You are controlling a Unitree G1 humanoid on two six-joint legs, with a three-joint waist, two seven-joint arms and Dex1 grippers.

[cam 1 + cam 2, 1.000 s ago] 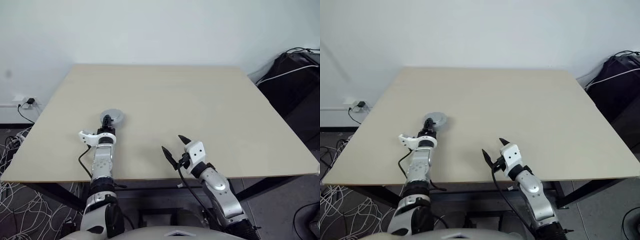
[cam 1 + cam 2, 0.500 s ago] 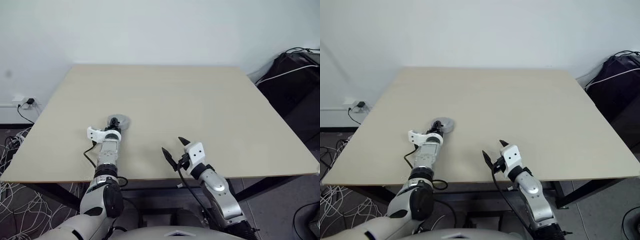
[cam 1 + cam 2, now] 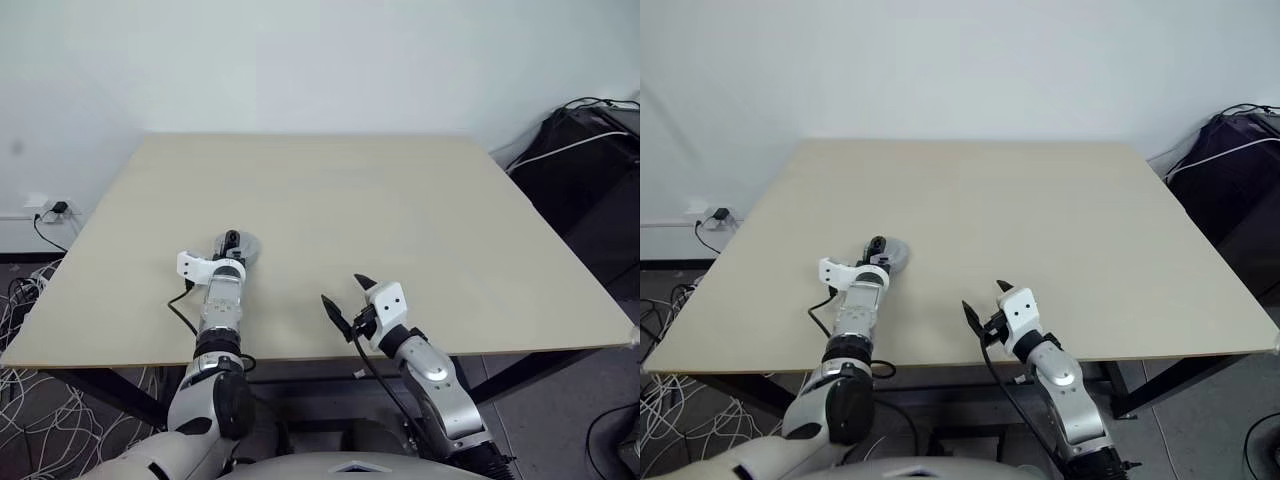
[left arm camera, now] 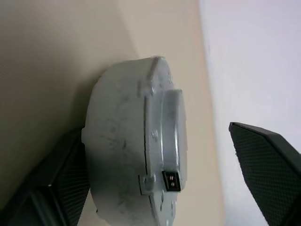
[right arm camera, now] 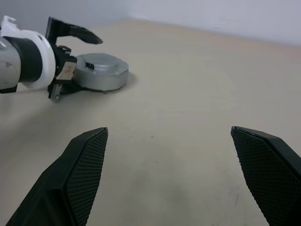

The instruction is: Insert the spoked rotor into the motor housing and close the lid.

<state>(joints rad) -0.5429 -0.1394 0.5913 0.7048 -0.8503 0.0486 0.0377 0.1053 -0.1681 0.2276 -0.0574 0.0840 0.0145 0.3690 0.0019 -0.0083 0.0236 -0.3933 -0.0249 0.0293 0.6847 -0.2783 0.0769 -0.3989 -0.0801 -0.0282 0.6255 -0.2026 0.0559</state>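
**Now let go of the lid gently**

Near the desk's (image 3: 420, 210) left front edge, the left gripper (image 5: 70, 44) stands open around the lid (image 5: 101, 70), which sits flat on the motor housing. Pull straight back without bumping it. At the front edge's middle, the right gripper (image 3: 342, 297) hangs open and empty.

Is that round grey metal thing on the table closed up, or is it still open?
Closed. The lid sits flat on the motor housing, smooth side up, with no gap showing.
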